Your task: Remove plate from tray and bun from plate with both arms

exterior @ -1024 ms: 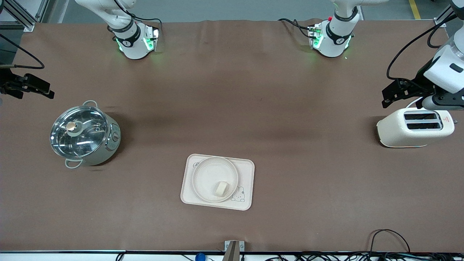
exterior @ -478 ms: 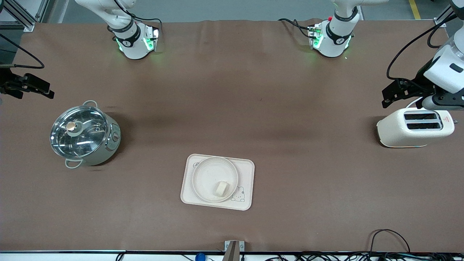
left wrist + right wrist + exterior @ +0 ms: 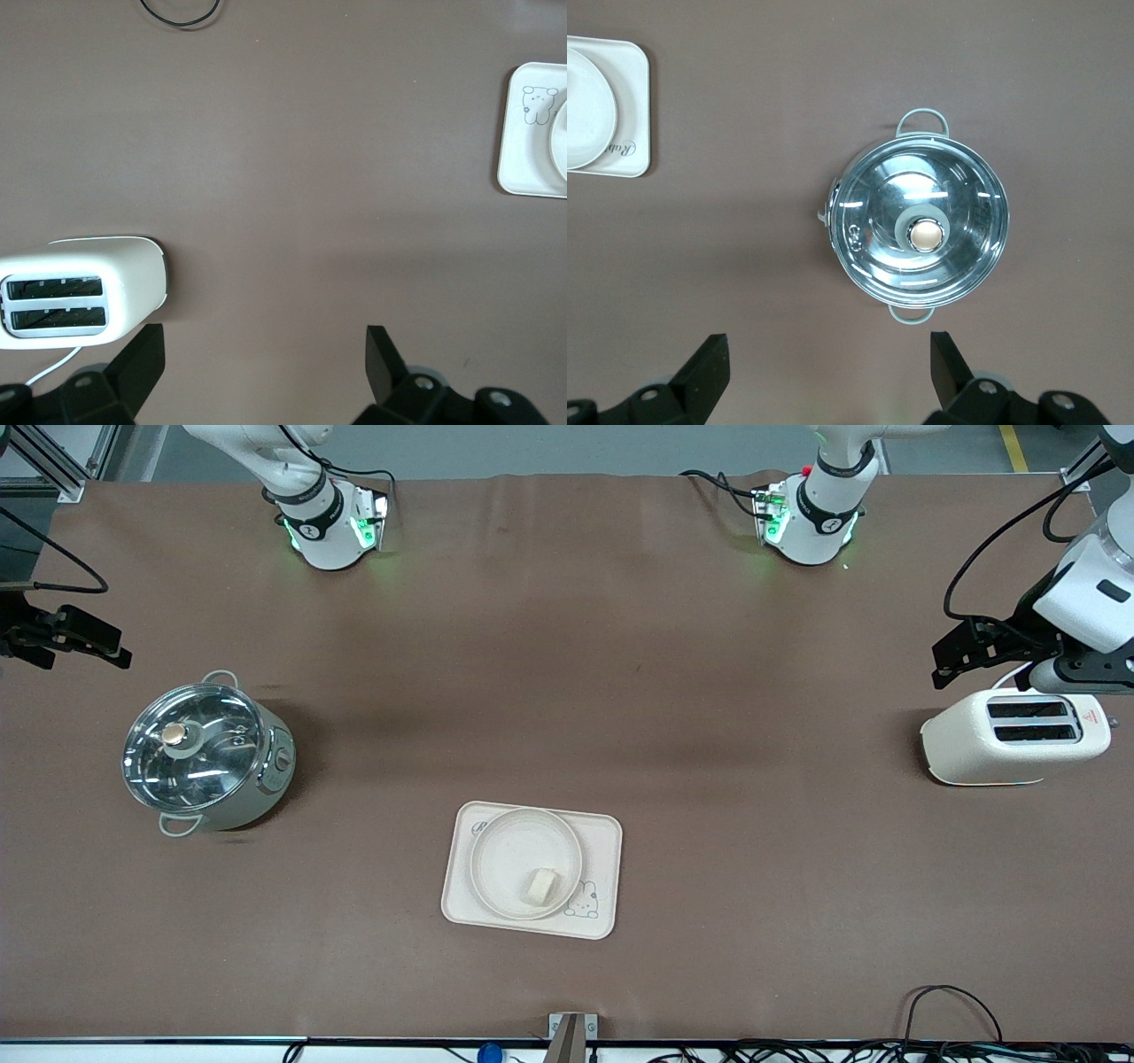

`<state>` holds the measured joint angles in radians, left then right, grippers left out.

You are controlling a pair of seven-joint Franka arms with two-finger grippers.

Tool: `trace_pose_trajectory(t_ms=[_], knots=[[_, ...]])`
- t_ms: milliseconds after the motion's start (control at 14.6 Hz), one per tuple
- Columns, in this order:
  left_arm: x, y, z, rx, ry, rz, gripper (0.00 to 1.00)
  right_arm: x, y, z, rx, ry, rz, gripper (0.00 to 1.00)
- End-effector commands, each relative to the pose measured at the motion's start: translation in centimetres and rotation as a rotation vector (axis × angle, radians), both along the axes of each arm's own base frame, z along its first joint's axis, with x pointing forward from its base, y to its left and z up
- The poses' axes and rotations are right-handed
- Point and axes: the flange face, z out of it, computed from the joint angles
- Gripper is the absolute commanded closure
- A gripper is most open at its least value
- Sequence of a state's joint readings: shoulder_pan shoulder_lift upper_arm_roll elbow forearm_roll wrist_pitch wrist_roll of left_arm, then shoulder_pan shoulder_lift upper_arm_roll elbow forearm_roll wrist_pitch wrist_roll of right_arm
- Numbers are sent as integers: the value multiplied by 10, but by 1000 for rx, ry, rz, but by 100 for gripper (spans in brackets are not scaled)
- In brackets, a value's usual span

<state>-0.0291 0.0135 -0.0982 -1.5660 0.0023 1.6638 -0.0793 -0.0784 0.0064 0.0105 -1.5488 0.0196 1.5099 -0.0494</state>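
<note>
Front view, tray: the flat cream rectangular tray (image 3: 601, 841) with a rabbit drawing lies on the brown bench (image 3: 567, 691), nearer to the camera than the pot and the toaster; its long axis runs toward the two arm ends.
Front view, plate: the round cream plate (image 3: 514, 850) rests on the tray, toward the right arm's end of it.
Front view, bun: the small pale wedge-shaped bun (image 3: 540, 887) lies on the plate, at the rim nearest the camera, its long axis slanted.
Front view, others: a steel pot with glass lid (image 3: 205, 755); a white two-slot toaster (image 3: 1014, 737).
Left wrist view: the left tool (image 3: 266, 354) hangs just beside the toaster, fingers apart, holding nothing.
Right wrist view: the right tool (image 3: 830, 359) hangs near the pot, fingers apart, holding nothing.
Advice: I think one tool should take the plate by its rim, level, away from the bun.
</note>
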Motion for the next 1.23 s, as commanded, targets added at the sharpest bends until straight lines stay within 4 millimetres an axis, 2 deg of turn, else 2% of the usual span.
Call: trace_pose_trajectory(t_ms=[0, 205, 410, 1024, 1161], knots=[[-1, -1, 5, 1, 5, -18, 0, -2, 2, 6, 2, -19, -12, 0], [-1, -1, 5, 1, 4, -19, 0, -2, 5, 8, 3, -25, -6, 0], [-1, -1, 6, 1, 1, -19, 0, 0, 19, 15, 14, -49, 17, 0], [-1, -1, 6, 1, 4, -21, 0, 1, 18, 15, 23, -52, 15, 0], [-1, -2, 6, 1, 4, -22, 0, 0, 24, 14, 24, -44, 23, 0]])
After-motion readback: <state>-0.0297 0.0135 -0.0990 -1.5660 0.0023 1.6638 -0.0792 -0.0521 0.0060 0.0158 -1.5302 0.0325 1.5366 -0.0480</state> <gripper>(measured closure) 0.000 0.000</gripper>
